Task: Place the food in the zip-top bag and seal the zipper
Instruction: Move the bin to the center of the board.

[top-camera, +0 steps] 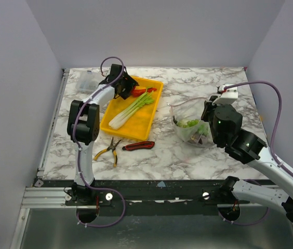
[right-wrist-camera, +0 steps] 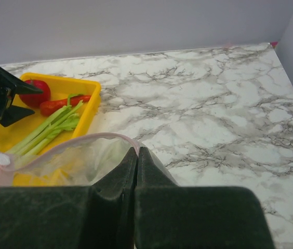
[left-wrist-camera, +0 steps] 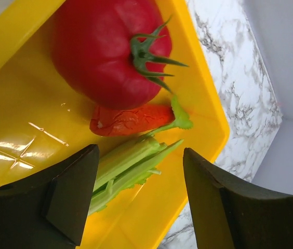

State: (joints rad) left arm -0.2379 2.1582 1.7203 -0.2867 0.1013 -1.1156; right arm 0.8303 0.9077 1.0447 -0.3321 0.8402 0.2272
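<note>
Yellow tray holds tomato, carrot, celery under the wide-open, empty left claw; right claw is clamped on the bag holding greens.

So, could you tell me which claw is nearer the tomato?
Left. The left claw hangs open just short of the tomato in the tray; the right claw is far off, shut on the zip-top bag.
</note>
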